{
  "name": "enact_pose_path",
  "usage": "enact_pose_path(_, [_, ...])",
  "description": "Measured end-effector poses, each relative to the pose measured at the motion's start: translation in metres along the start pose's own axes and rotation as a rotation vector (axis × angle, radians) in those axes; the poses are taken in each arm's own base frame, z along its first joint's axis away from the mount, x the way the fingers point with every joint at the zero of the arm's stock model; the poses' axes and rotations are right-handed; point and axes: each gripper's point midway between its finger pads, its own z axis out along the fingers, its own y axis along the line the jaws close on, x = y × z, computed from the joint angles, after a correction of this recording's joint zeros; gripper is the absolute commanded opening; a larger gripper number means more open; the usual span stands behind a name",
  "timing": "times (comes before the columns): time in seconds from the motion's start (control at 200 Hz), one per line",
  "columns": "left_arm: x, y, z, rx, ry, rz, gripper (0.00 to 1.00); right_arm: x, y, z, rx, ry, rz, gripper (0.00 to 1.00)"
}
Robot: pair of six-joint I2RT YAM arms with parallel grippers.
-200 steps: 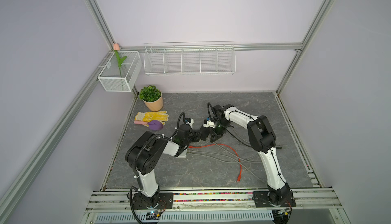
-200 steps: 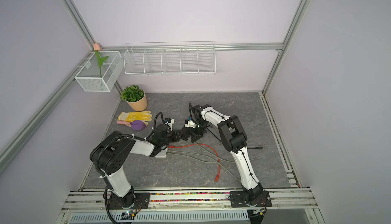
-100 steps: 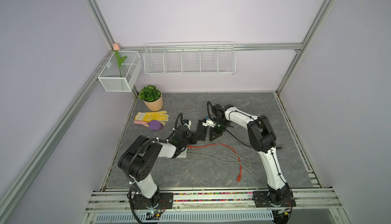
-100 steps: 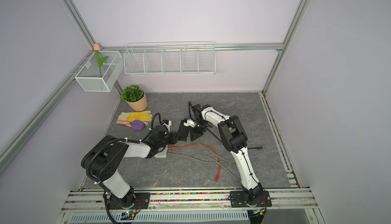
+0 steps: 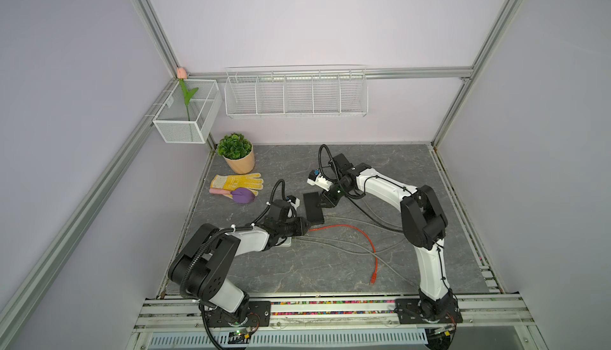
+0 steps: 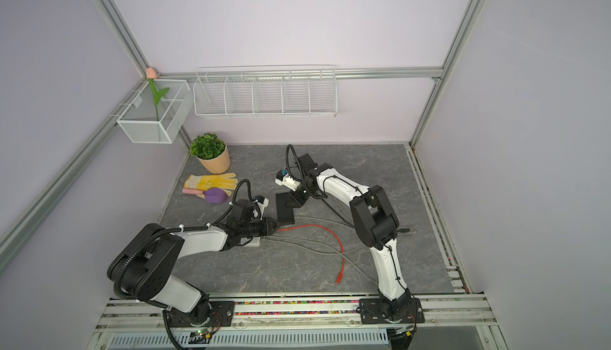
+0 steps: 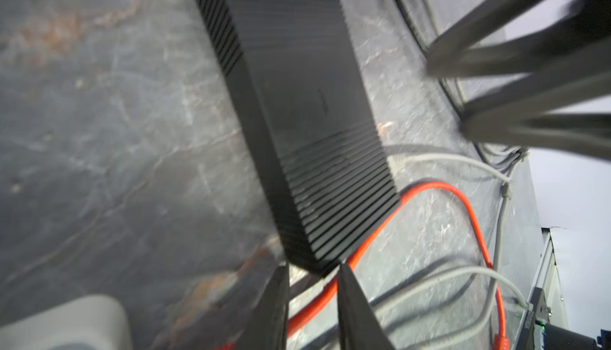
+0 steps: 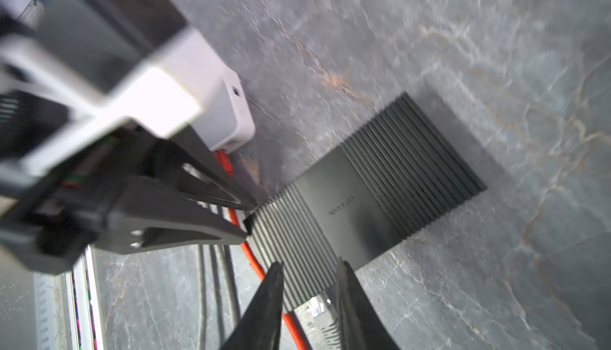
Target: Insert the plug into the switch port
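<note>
The black ribbed switch (image 5: pixel 313 208) (image 6: pixel 285 207) lies flat mid-table; its ports do not show. A red cable (image 5: pixel 360 231) (image 7: pixel 463 196) runs from its near corner to a free red plug (image 5: pixel 373 279) (image 6: pixel 338 279). The cable's other red plug (image 8: pixel 224 163) lies by a white box (image 8: pixel 228 113). My left gripper (image 5: pixel 307 226) (image 7: pixel 312 267) sits low at the switch's near corner, jaws narrowly open, and the cable passes loose beneath them. My right gripper (image 5: pixel 322 203) (image 8: pixel 310 265) hovers open over the switch's right edge, holding nothing.
Grey cables (image 5: pixel 330 244) and a black cable (image 5: pixel 370 216) trail across the floor right of the switch. A yellow glove (image 5: pixel 238 181), a purple object (image 5: pixel 243 195) and a potted plant (image 5: pixel 236 153) sit at the back left. Wire baskets (image 5: pixel 296 95) hang on the wall.
My right gripper's jaws have parted from shut. My left gripper has drawn back from the switch's side to its near corner, its elbow swinging out to the left.
</note>
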Motion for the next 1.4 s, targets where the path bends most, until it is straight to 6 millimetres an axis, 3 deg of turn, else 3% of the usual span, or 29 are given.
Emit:
enact_pose_path(0.1, [-0.001, 0.004, -0.004, -0.008, 0.003, -0.016, 0.25, 0.002, -0.001, -0.006, 0.036, 0.003, -0.025, 0.37])
enact_pose_path(0.32, [-0.005, 0.007, -0.009, -0.024, 0.005, -0.034, 0.25, 0.039, -0.004, -0.02, 0.15, 0.101, -0.057, 0.42])
enact_pose_path(0.5, [-0.024, -0.003, -0.011, -0.006, -0.015, -0.028, 0.27, 0.048, -0.002, -0.03, 0.213, 0.153, -0.116, 0.43])
enact_pose_path(0.735, [-0.049, -0.018, -0.008, 0.025, -0.046, -0.011, 0.29, 0.061, 0.0, -0.02, 0.25, 0.238, -0.169, 0.43])
enact_pose_path(1.0, [-0.04, -0.008, 0.005, 0.006, -0.003, -0.035, 0.29, 0.085, -0.011, 0.0, 0.252, 0.319, -0.153, 0.43])
enact_pose_path(1.27, [-0.036, -0.003, 0.011, -0.004, 0.016, -0.052, 0.29, 0.099, -0.017, 0.016, 0.24, 0.359, -0.14, 0.41])
enact_pose_path(1.4, [-0.041, -0.004, 0.014, -0.003, 0.012, -0.05, 0.29, 0.098, -0.019, 0.018, 0.241, 0.355, -0.142, 0.36])
